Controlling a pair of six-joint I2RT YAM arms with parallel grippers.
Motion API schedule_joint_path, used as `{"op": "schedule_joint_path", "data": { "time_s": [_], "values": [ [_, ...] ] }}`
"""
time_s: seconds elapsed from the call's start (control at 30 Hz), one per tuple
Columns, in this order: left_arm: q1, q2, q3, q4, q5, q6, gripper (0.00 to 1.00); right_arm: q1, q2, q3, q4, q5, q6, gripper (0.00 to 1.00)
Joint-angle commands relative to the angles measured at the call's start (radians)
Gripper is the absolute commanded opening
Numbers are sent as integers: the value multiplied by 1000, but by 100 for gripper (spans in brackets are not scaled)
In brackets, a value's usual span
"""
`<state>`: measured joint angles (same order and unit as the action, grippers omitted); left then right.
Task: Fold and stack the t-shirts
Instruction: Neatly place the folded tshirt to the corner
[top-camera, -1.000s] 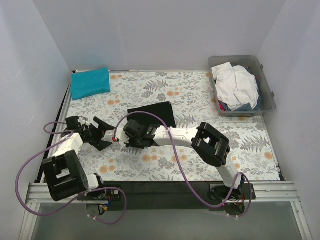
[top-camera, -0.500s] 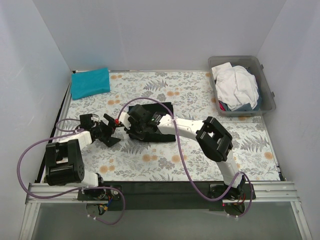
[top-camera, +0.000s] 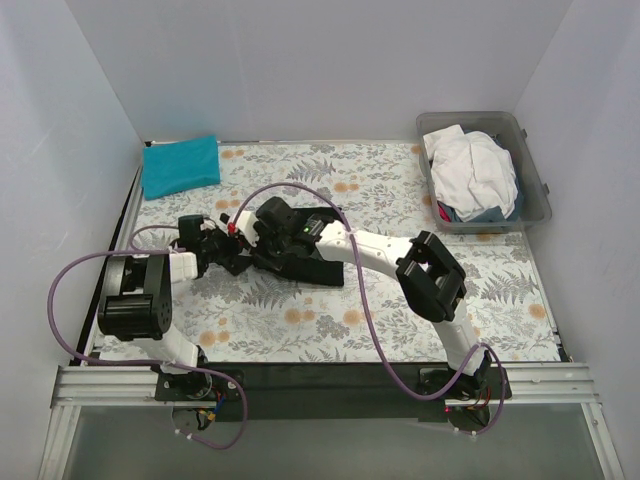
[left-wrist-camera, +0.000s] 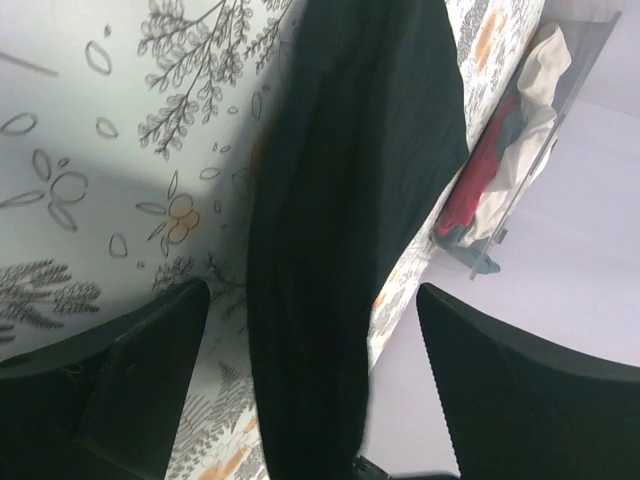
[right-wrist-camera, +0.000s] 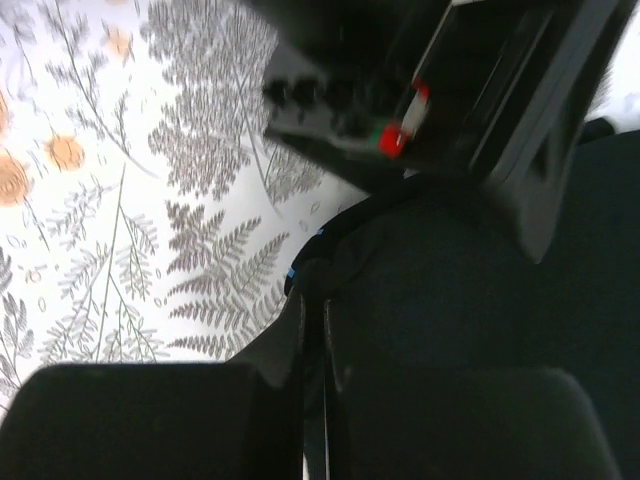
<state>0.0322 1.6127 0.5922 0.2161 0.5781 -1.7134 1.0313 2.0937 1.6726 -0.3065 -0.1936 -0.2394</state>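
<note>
**Several t-shirts, two grippers at the black one**

Several shirts, of different colours. The teal-blue t-shirt (top-camera: 180, 166) lies folded far back and left of the black t-shirt (top-camera: 322, 268). The left gripper (top-camera: 224, 256) is at the black shirt's left edge, fingers wide apart and holding nothing. The right gripper (top-camera: 262, 232) is on that same edge, fingers together and pinching black cloth. The white t-shirt (top-camera: 470, 172) is heaped in a tub (top-camera: 535, 170) far right of the black shirt. Since half a second ago, both grippers have moved back, and the left one is closer to the black shirt.
</note>
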Motion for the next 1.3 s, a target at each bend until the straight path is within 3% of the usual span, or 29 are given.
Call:
{"op": "schedule_joint_path", "data": {
  "time_s": [0.0, 0.13, 0.47, 0.8, 0.97, 1.0, 1.07, 1.13, 1.17, 1.2, 1.27],
  "values": [
    [-18, 41, 15, -33, -133, -14, 84, -8, -8, 90, 26, -12, 28, 1],
    [-57, 59, 49, -49, -168, -18, 83, -11, 3, 124, 27, -15, 32, 1],
    [-86, 110, 124, -53, -245, -37, 63, -11, 17, 131, 29, -27, 49, 1],
    [-104, 118, 161, -90, -323, 1, 55, -11, 22, 148, 32, -41, 65, 1],
    [-115, 133, 182, -107, -331, 37, 34, -11, 19, 151, 35, -52, 72, 1],
    [-115, 139, 190, -112, -342, 49, 23, -11, 17, 151, 35, -55, 75, 1],
    [-115, 142, 222, -132, -353, 105, 10, -11, -1, 147, 29, -61, 86, 1],
    [-115, 135, 279, -158, -369, 153, 0, -16, -32, 122, 23, -49, 92, 33],
    [-115, 133, 305, -188, -377, 225, 0, -31, -70, 87, 24, -44, 94, 44],
    [-117, 145, 332, -208, -391, 262, 0, -40, -90, 72, 26, -41, 98, 63],
    [-118, 171, 432, -291, -414, 329, 0, -77, -144, 20, 27, -44, 100, 70]
  ]
}}
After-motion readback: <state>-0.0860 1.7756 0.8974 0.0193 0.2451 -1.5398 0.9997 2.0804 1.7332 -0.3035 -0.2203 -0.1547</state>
